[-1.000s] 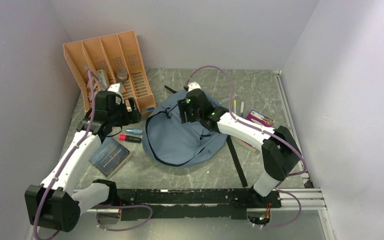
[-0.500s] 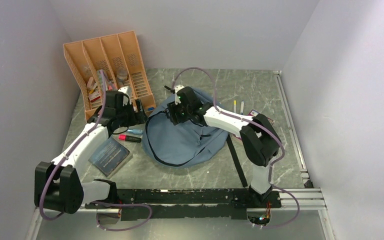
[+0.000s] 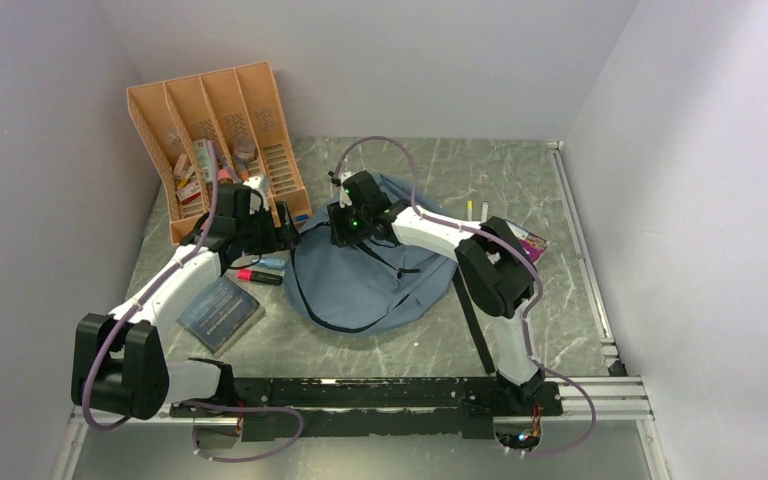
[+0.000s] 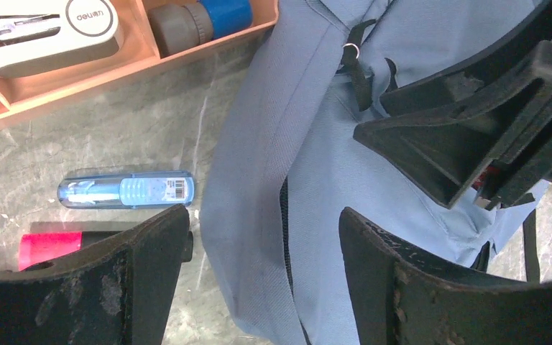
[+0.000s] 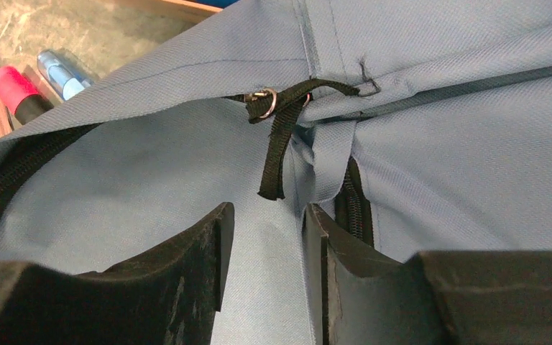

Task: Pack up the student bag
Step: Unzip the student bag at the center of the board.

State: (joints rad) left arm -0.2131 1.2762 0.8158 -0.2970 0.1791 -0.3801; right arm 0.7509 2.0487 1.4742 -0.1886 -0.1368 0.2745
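The grey-blue student bag (image 3: 370, 275) lies flat in the middle of the table. My left gripper (image 3: 282, 236) is at its left edge. In the left wrist view the left gripper (image 4: 262, 244) is wide open, and its jaws straddle the bag's edge (image 4: 259, 165) and dark zipper. My right gripper (image 3: 338, 222) is over the bag's upper left corner. In the right wrist view the right gripper (image 5: 267, 237) is open by a narrow gap, just above bare fabric (image 5: 136, 180). A black zipper pull strap (image 5: 277, 147) with a metal ring lies just beyond its fingertips.
An orange desk organizer (image 3: 215, 135) with a stapler (image 4: 50, 32) stands at the back left. A blue pen (image 4: 126, 191) and a pink highlighter (image 4: 47, 244) lie left of the bag. A dark book (image 3: 220, 310) lies front left. Markers (image 3: 475, 212) and a purple box (image 3: 525, 240) lie right.
My right gripper has moved left across the bag to its upper left corner. My left gripper has moved right to the bag's left edge.
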